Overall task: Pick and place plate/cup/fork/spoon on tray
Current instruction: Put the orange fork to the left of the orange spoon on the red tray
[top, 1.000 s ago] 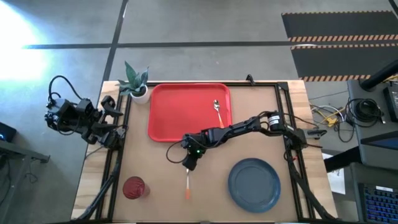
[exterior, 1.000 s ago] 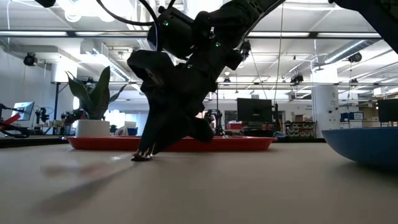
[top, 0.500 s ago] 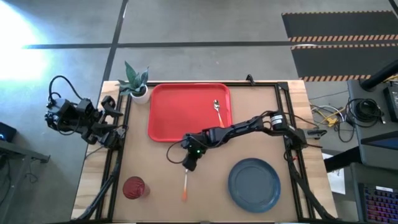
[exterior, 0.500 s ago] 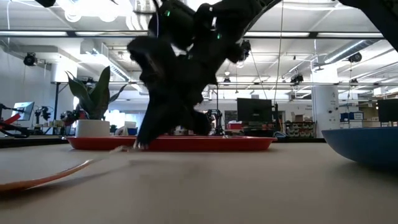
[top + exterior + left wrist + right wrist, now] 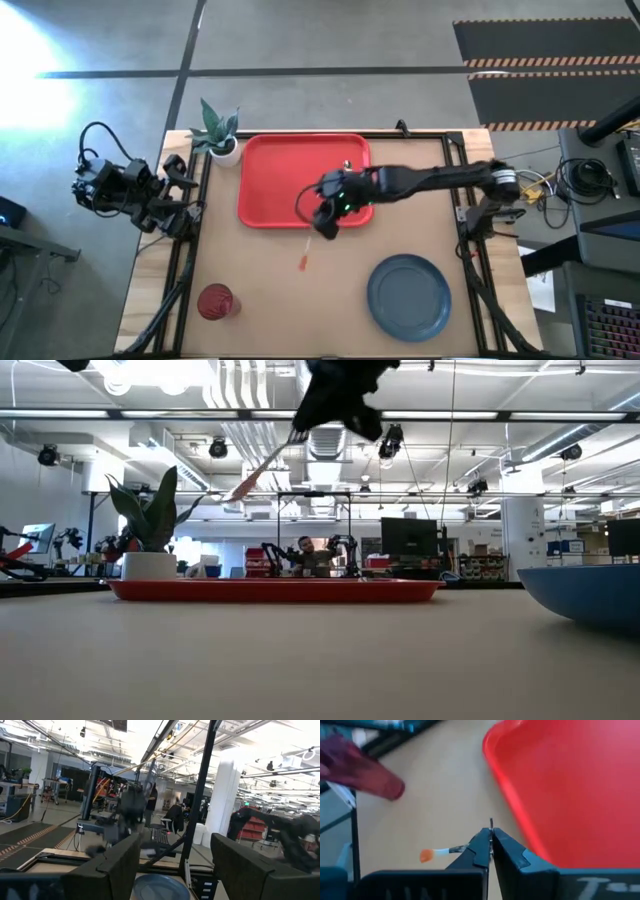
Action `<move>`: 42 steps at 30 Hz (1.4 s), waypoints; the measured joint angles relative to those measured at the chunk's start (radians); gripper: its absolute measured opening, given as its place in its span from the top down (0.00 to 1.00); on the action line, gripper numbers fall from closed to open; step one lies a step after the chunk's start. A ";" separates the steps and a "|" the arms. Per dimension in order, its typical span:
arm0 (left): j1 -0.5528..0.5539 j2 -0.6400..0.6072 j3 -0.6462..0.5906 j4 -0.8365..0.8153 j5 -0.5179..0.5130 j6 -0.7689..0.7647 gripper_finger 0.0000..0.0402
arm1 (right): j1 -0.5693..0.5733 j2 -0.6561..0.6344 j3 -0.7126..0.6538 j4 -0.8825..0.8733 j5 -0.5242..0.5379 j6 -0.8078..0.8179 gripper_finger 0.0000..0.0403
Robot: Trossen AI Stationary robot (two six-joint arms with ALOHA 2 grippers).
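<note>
My right gripper (image 5: 320, 228) hangs over the near rim of the red tray (image 5: 285, 175), shut on the fork (image 5: 305, 257), whose orange handle points toward the table's near edge. The low view shows the gripper (image 5: 318, 415) high above the table. The spoon (image 5: 347, 165) lies on the tray's right part, mostly hidden by the arm. The red cup (image 5: 215, 300) stands at the near left and the dark blue plate (image 5: 408, 296) lies at the near right. My left gripper (image 5: 175, 870) is open, off the table's left edge. My right gripper pinches the fork between its two fingers at the tine end (image 5: 490, 826), and a metal tip sticks out past the fingertips. The fork is lifted clear of the table. It slants down from the fingers, its orange handle end (image 5: 240, 490) lowest.
A white pot with a green plant (image 5: 222, 140) stands at the tray's far left corner. Black frame rails run along the table's left and right sides. Bare tabletop lies between the cup and the plate.
My right gripper has risen from the table and gone toward the far edge and a little right, up to the tray's near rim. The fork has first tipped with its handle on the table, then been lifted clear, and now hangs slanting from the fingers.
</note>
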 joint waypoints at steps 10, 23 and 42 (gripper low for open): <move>0.000 0.000 -0.001 0.001 0.002 0.000 0.44 | -0.128 -0.110 0.000 -0.118 0.011 -0.113 0.98; 0.000 0.000 -0.001 0.001 0.002 0.000 0.44 | -0.315 -0.107 0.000 -0.144 -0.265 -0.270 0.98; 0.000 0.000 -0.002 0.001 0.001 0.000 0.44 | -0.500 0.002 0.001 -0.176 -0.531 -0.464 0.98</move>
